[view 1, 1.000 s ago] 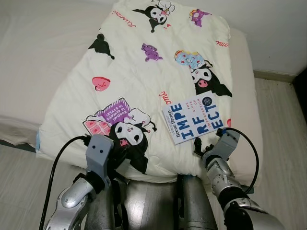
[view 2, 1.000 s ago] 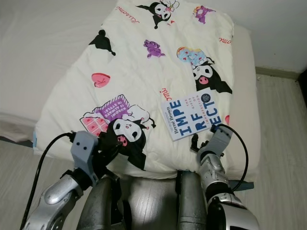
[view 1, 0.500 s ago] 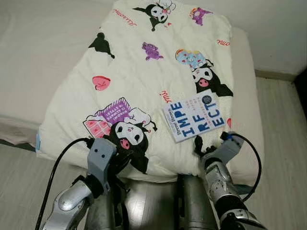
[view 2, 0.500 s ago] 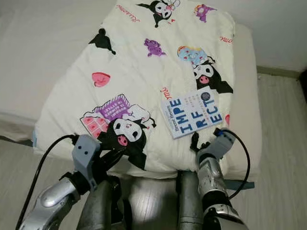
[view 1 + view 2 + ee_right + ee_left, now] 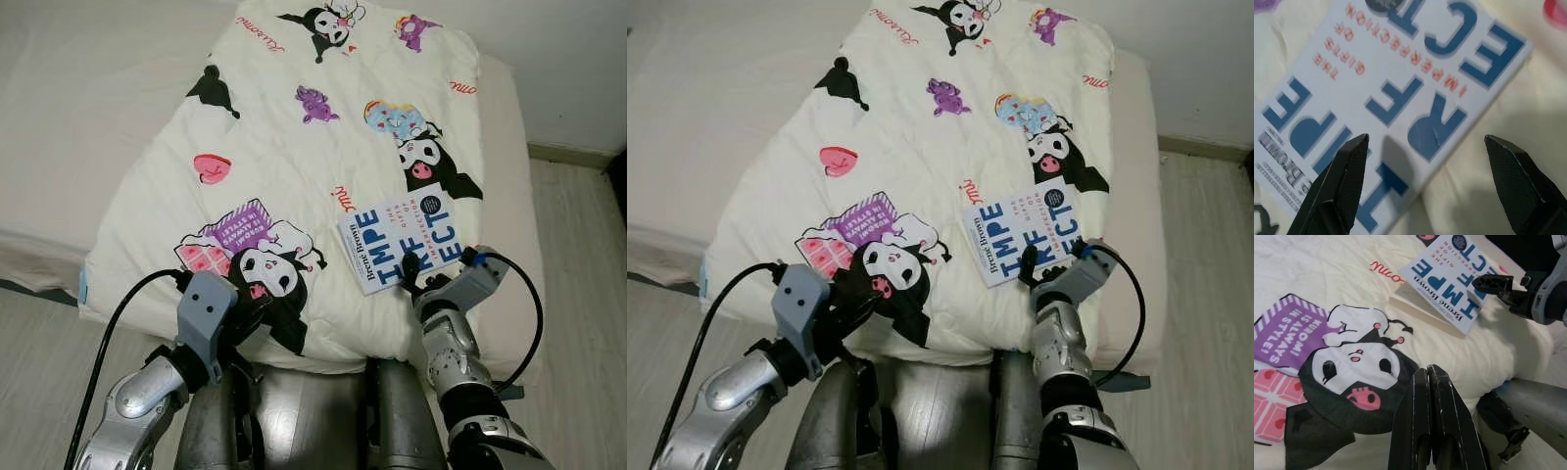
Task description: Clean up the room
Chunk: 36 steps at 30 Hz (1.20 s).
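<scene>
Left eye view – book: a white paperback [image 5: 404, 246] with big blue letters lay face up on the cartoon-print quilt [image 5: 294, 166], near the quilt's near right corner.
Left eye view – bed: the quilt covered a white mattress [image 5: 69, 127] that stood beside a pale wood floor [image 5: 588, 255].
Left eye view – right end effector [image 5: 423, 285]: it sat at the book's near edge, its black fingers spread apart and holding nothing.
Left eye view – left end effector [image 5: 257, 305]: it hovered low over the black-and-white cartoon figure [image 5: 269, 279] at the quilt's near edge.
Right eye view – cable: a black cable [image 5: 1133, 323] looped from the right wrist down past the mattress edge.
Left wrist view – left end effector [image 5: 1431, 382]: the two fingers were pressed together, gripping nothing, just above the quilt; the book lay ahead of them with the right end effector at its corner.
Right wrist view – right end effector [image 5: 1427, 159]: the fingers stood wide apart, straddling the cover's lower part, close over the book without clasping it.
</scene>
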### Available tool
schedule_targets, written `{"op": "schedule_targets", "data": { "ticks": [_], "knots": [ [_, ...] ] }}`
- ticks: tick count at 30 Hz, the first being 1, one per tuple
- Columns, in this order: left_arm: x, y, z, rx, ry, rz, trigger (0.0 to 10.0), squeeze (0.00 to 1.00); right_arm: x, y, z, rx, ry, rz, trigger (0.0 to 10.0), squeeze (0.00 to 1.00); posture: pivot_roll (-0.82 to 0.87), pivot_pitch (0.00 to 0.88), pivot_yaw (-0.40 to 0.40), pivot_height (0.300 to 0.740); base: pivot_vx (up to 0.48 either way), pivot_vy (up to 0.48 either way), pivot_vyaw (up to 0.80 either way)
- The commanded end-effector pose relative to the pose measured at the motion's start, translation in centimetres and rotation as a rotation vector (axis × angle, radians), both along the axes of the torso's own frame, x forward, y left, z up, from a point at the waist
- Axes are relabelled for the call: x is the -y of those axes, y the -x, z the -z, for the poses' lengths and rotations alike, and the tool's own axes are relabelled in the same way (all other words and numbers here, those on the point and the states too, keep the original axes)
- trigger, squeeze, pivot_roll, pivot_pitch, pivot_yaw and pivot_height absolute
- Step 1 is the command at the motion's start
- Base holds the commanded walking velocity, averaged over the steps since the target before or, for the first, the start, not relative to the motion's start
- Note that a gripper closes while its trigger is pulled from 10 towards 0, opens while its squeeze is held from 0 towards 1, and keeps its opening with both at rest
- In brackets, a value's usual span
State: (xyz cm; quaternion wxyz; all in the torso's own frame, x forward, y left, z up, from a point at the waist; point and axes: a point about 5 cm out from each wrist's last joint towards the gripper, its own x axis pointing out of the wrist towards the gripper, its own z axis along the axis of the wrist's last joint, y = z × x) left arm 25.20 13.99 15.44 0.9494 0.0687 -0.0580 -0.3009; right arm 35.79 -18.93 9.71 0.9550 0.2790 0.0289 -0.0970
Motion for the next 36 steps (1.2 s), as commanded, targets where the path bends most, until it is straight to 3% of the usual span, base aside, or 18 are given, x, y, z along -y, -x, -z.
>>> {"op": "schedule_targets", "data": {
  "ticks": [1,13,21,27,32,34,36],
  "knots": [
    [-0.5,0.1,0.6,-0.017,-0.031,-0.016,10.0,0.00,0.0,0.6,1.6,-0.058,-0.029,0.004,10.0,0.00,0.09,0.394,0.017,0.604,0.000,0.000,0.00],
    [0.0,-0.7,-1.0,0.060,-0.060,0.007,10.0,0.00,-0.3,-0.1,1.9,-0.100,-0.084,-0.050,10.0,0.00,0.17,0.428,0.022,0.604,0.000,0.000,0.00],
    [-0.2,-0.2,-1.4,0.086,-0.107,0.030,10.0,0.00,-0.7,0.0,2.5,-0.128,-0.153,-0.076,10.0,0.00,0.21,0.439,0.029,0.604,0.000,0.000,0.00],
    [-0.4,0.2,-1.7,0.099,-0.129,0.035,10.0,0.00,-0.4,0.4,3.3,-0.107,-0.455,0.026,10.0,0.00,0.23,0.443,0.039,0.604,0.000,0.000,0.00],
    [-0.5,0.2,-1.9,0.103,-0.124,0.025,10.0,0.00,-0.2,0.5,3.4,-0.082,-0.561,0.049,10.0,0.00,0.22,0.444,0.039,0.604,0.000,0.000,0.00],
    [-0.6,0.0,-2.2,0.121,-0.114,-0.007,10.0,0.00,0.0,0.2,2.8,-0.025,-0.632,0.038,10.0,0.00,0.23,0.442,0.040,0.604,0.000,0.000,0.00],
    [-0.6,0.0,-2.2,0.121,-0.114,-0.007,10.0,0.00,0.0,0.2,2.8,-0.025,-0.632,0.038,10.0,0.00,0.23,0.442,0.040,0.604,0.000,0.000,0.00]
  ]
}}
